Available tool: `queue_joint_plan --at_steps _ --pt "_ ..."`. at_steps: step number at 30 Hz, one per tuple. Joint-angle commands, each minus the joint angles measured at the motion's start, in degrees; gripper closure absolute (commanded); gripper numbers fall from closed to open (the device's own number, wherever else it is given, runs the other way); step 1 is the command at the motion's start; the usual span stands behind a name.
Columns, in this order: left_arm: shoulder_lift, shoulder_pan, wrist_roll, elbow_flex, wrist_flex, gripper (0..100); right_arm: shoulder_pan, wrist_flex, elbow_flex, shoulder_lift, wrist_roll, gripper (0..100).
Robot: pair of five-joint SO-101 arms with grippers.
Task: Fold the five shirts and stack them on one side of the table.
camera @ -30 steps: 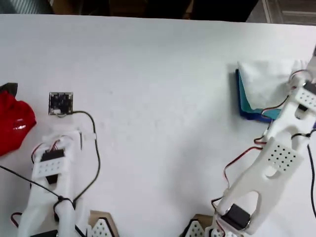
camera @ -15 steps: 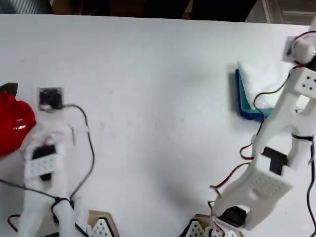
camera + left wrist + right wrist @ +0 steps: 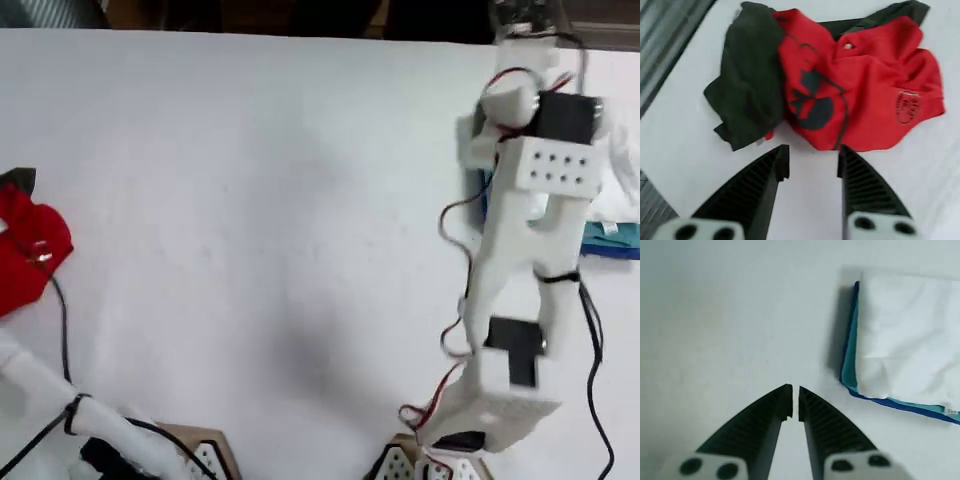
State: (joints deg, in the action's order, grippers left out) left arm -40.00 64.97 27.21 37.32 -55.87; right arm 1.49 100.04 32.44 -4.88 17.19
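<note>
High view: a crumpled red cloth shirt (image 3: 30, 250) lay at the left edge of the flat white table (image 3: 260, 200). A folded stack of white, teal and blue shirts (image 3: 612, 232) lay at the table's right edge.

Left wrist view: the left gripper (image 3: 810, 162) hung over the table with jaws well apart, empty, near the red shirt.

Right wrist view: the right gripper (image 3: 795, 402) had its jaws all but closed, gripping nothing, over the table.

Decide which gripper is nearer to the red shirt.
Left. The left gripper hangs open just short of the red shirt; the right gripper is far off, beside the folded stack.
</note>
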Motion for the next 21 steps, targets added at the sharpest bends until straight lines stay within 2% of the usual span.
queue_joint_plan --at_steps 1,5,8,16,21 --pt "0.70 3.87 2.37 -3.12 5.98 79 -3.47 1.27 -13.27 14.81 3.43 90.9" --pt "12.57 7.30 2.64 -11.65 8.97 79 -5.67 0.84 -28.92 28.97 8.00 82.9" --pt "27.52 10.55 2.46 -27.56 4.57 79 -5.67 -1.19 -38.33 37.14 9.67 82.0" --pt "67.25 15.30 2.46 -88.04 -25.05 80 -5.76 -8.22 -59.16 49.36 10.37 82.9" --pt "86.59 14.33 2.37 -115.74 -35.16 80 -5.93 -10.07 -64.26 51.74 10.37 82.9"
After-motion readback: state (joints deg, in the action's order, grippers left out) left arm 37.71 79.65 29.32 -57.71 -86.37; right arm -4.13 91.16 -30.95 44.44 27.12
